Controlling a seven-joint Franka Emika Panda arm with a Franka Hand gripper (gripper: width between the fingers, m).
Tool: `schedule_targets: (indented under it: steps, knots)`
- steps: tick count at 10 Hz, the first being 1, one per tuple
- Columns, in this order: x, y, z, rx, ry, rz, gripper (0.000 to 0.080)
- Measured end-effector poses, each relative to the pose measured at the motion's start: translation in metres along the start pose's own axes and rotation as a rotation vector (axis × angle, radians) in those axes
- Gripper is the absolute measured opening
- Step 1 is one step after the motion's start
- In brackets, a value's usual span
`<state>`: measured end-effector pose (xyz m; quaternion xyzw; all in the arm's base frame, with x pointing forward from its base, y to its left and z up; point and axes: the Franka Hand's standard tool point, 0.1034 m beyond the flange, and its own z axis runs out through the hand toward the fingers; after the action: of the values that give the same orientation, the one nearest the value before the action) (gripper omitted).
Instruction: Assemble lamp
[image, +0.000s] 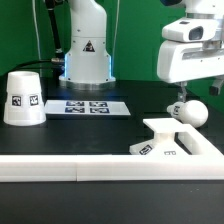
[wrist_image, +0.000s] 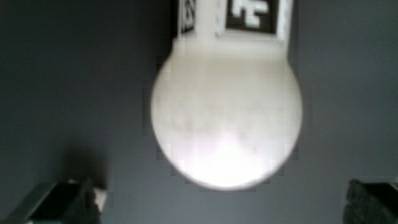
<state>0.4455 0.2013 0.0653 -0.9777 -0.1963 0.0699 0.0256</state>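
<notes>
The white bulb (image: 190, 110) lies on its side on the black table at the exterior view's right, just behind the flat square base (image: 165, 140). The cone shade (image: 22, 97) stands on its wide end at the left. My gripper (image: 182, 94) hangs straight above the bulb. In the wrist view the bulb (wrist_image: 222, 110) fills the middle, round head toward me and tagged neck away. My gripper (wrist_image: 217, 205) is open, and its dark fingertips (wrist_image: 63, 200) show far apart at either side, clear of the bulb and holding nothing.
The marker board (image: 88, 106) lies flat at the table's middle, in front of the arm's pedestal (image: 86, 55). A long white rail (image: 90, 166) runs along the front edge, close under the base.
</notes>
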Motion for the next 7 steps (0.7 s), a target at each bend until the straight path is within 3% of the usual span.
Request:
schedule_targets:
  steps: [4,7]
  knots:
    - [-0.004,-0.004,0.002,0.025,-0.274,0.002,0.0699]
    - [-0.006,0.007,0.012,0.002,-0.466,0.015,0.0699]
